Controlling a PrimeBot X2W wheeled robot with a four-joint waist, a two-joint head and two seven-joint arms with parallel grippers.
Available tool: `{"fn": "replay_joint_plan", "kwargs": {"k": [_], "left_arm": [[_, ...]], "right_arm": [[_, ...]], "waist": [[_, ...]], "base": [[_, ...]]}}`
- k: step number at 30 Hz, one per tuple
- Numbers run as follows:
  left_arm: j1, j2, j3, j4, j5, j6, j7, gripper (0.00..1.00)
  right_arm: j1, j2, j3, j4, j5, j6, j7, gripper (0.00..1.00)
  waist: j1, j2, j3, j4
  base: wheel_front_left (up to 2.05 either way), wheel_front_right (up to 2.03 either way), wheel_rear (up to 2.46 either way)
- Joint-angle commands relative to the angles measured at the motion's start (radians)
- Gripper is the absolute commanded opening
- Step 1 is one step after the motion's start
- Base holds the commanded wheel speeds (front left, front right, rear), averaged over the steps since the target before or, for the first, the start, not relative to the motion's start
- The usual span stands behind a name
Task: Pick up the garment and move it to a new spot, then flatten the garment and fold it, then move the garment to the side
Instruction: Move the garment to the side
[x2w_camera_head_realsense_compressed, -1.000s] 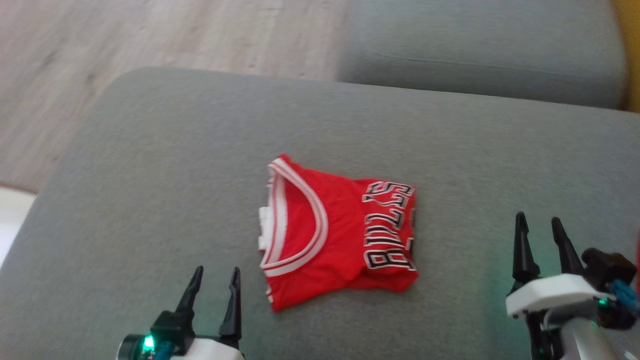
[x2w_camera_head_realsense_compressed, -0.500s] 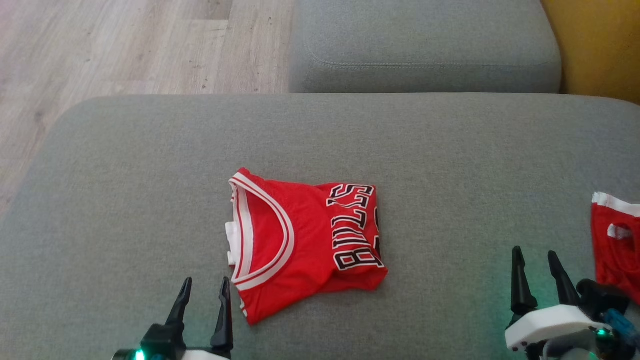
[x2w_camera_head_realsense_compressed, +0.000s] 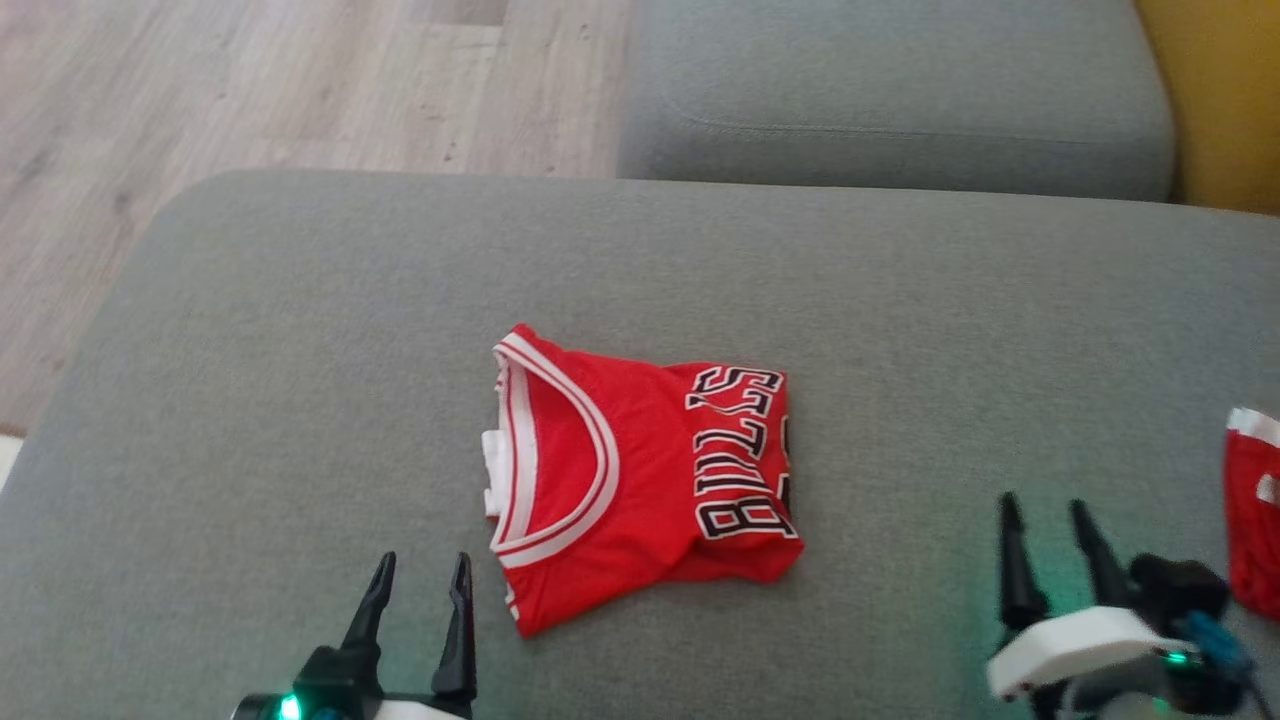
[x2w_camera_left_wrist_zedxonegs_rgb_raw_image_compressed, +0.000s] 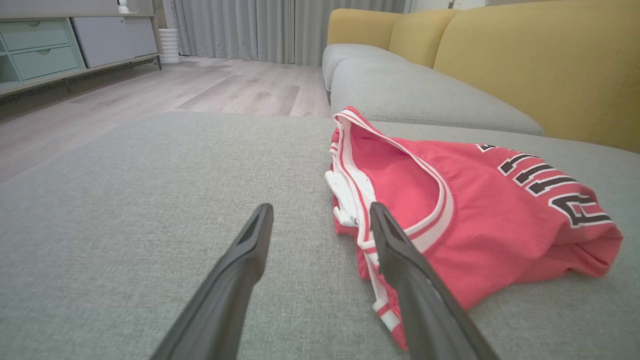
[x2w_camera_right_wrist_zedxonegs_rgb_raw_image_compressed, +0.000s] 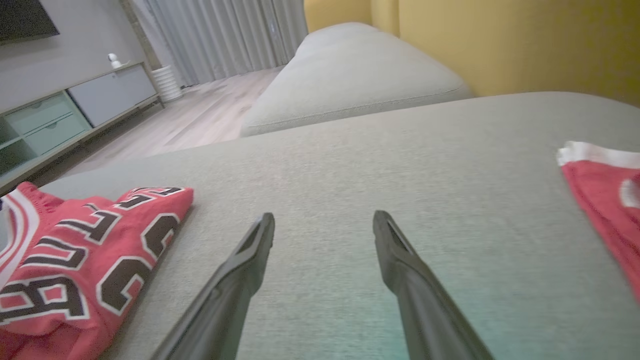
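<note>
A red garment (x2w_camera_head_realsense_compressed: 640, 470) with white trim and black lettering lies folded in the middle of the grey cushion (x2w_camera_head_realsense_compressed: 300, 350). It also appears in the left wrist view (x2w_camera_left_wrist_zedxonegs_rgb_raw_image_compressed: 450, 210) and the right wrist view (x2w_camera_right_wrist_zedxonegs_rgb_raw_image_compressed: 75, 260). My left gripper (x2w_camera_head_realsense_compressed: 423, 562) hovers open just left of the garment's near corner, its right finger (x2w_camera_left_wrist_zedxonegs_rgb_raw_image_compressed: 400, 260) over bare cushion. Well to the right of the garment, my right gripper (x2w_camera_head_realsense_compressed: 1043, 503) is open over bare cushion, with nothing between its fingers (x2w_camera_right_wrist_zedxonegs_rgb_raw_image_compressed: 240, 270).
A second red piece of clothing (x2w_camera_head_realsense_compressed: 1255, 510) lies at the cushion's right edge, right of my right gripper (x2w_camera_right_wrist_zedxonegs_rgb_raw_image_compressed: 322, 216). Beyond are another grey seat (x2w_camera_head_realsense_compressed: 890, 90), a yellow backrest (x2w_camera_head_realsense_compressed: 1220, 90) and wooden floor (x2w_camera_head_realsense_compressed: 250, 90) at the far left.
The whole picture has swung and shifted with the camera. The folded garment lies as before. Both grippers stay open near the bottom of the head view.
</note>
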Motion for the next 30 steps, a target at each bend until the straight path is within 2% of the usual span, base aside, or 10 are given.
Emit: {"fn": "replay_joint_plan", "kwargs": {"k": [1, 9, 14, 19, 20, 21, 26, 30], "left_arm": [[-0.034, -0.001, 0.026, -0.033, 0.004, -0.001, -0.006, 1.0], [-0.053, -0.001, -0.034, -0.025, -0.017, -0.002, -0.006, 1.0], [-0.055, -0.001, -0.048, -0.017, -0.018, 0.001, -0.006, 1.0], [-0.061, -0.001, -0.05, -0.021, -0.018, 0.002, -0.006, 1.0], [-0.062, -0.001, -0.051, -0.022, -0.019, 0.002, -0.006, 1.0], [-0.063, -0.001, -0.052, -0.024, -0.021, 0.003, -0.006, 1.0], [-0.063, -0.001, -0.055, -0.035, -0.029, 0.003, -0.006, 1.0], [-0.06, -0.001, -0.057, -0.039, -0.025, -0.005, -0.006, 1.0]], "right_arm": [[-0.059, -0.005, 0.042, -0.02, 0.006, -0.001, -0.012, 1.0], [-0.197, -0.005, 0.262, 0.098, 0.097, -0.001, -0.012, 1.0], [-0.267, -0.005, 0.316, 0.217, 0.114, -0.001, 0.001, 1.0], [-0.307, -0.005, 0.318, 0.339, 0.101, -0.001, 0.01, 1.0], [-0.313, -0.005, 0.312, 0.365, 0.094, -0.001, 0.012, 0.95], [-0.324, -0.005, 0.295, 0.408, 0.075, -0.001, 0.01, 0.0], [-0.332, -0.005, 0.232, 0.457, 0.05, -0.001, -0.005, 0.0], [-0.321, -0.005, 0.163, 0.451, 0.023, -0.001, -0.011, 0.0]], "waist": [[0.0, 0.0, 0.006, 0.011], [0.0, 0.0, 0.058, 0.11], [0.0, 0.0, 0.081, 0.171], [0.0, 0.0, 0.101, 0.208], [0.0, 0.0, 0.103, 0.21], [0.0, 0.0, 0.107, 0.212], [0.0, 0.0, 0.1, 0.176], [0.0, 0.0, 0.082, 0.1]], "base": [[0.0, 0.0, 0.0], [0.0, 0.0, 0.0], [0.0, 0.0, 0.0], [0.0, 0.0, 0.0], [0.0, 0.0, 0.0], [0.0, 0.0, 0.0], [0.0, 0.0, 0.0], [0.0, 0.0, 0.0]]}}
